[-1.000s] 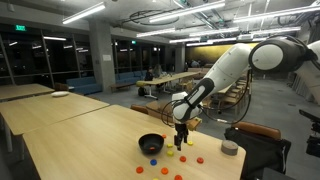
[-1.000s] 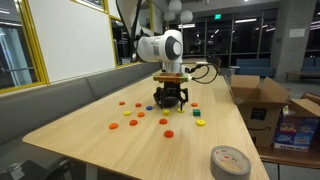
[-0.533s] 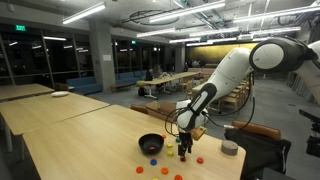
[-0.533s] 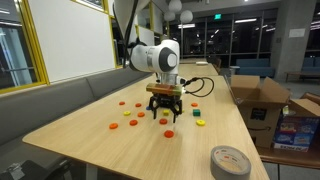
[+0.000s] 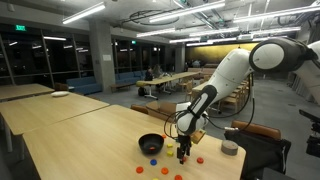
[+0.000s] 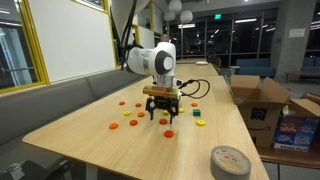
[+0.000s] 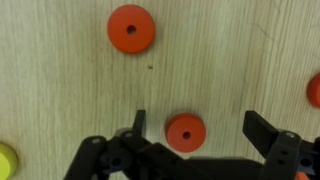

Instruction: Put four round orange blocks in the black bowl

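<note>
Gripper (image 7: 197, 122): jaws spread wide, nothing held. In the wrist view the fingertips (image 7: 139, 120) straddle one round orange block (image 7: 185, 131) lying flat on the table (image 7: 60, 90). The block sits nearer the finger at the view's left than the one at the right, so it is not centred. Height above the wood cannot be read from the wrist view. In an exterior view the gripper (image 5: 184, 152) hangs low over the table, fingers pointing straight down.

Step in hand, as judged: grasp of this block. Notes for doing it well:
- Shift sideways until the block is centred between the pads; otherwise the nearer finger meets it first and may push the disc along the wood.
- The disc is thin. Bring the fingertips down almost to the table before closing, or the pads may shut above it.
- Close gently, then lift straight up.

Around it: a second orange block (image 7: 131, 29) lies well apart, ahead of the fingers. A third orange block (image 7: 314, 90) shows at the right edge and a yellow piece (image 7: 5, 160) at the lower left corner. None lies between the jaws.

The black bowl (image 5: 151, 144) stands near the gripper on the same table. Whether it holds any blocks cannot be told. The carry looks short; release low over the bowl's middle so the disc does not bounce off the rim.
</note>
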`<move>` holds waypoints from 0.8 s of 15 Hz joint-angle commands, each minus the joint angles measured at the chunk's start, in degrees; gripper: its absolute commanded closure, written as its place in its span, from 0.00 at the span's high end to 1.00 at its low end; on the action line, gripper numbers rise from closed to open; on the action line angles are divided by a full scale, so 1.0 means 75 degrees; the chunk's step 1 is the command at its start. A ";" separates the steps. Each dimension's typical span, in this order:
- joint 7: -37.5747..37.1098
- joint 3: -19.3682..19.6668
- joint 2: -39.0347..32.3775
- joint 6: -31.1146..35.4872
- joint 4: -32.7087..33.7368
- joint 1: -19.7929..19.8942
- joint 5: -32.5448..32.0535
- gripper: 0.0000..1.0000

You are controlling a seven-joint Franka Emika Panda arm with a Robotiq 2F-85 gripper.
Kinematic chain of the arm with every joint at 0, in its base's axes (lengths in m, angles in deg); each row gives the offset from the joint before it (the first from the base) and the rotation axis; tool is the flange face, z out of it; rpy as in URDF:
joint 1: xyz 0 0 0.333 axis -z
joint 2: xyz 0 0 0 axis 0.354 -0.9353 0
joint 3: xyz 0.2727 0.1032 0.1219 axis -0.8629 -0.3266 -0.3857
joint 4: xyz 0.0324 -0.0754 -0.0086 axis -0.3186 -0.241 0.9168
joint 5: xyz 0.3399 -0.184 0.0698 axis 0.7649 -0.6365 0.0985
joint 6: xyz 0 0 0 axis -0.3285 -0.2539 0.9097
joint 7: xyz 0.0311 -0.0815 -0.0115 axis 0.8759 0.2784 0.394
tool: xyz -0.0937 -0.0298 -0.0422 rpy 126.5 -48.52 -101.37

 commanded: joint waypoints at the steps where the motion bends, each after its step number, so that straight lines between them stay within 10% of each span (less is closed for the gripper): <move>1: 0.0105 -0.0072 -0.0007 0.0346 0.0003 -0.0006 0.0058 1.00; 12: 0.0063 -0.0018 -0.0253 0.0755 0.0086 -0.0027 -0.0047 1.00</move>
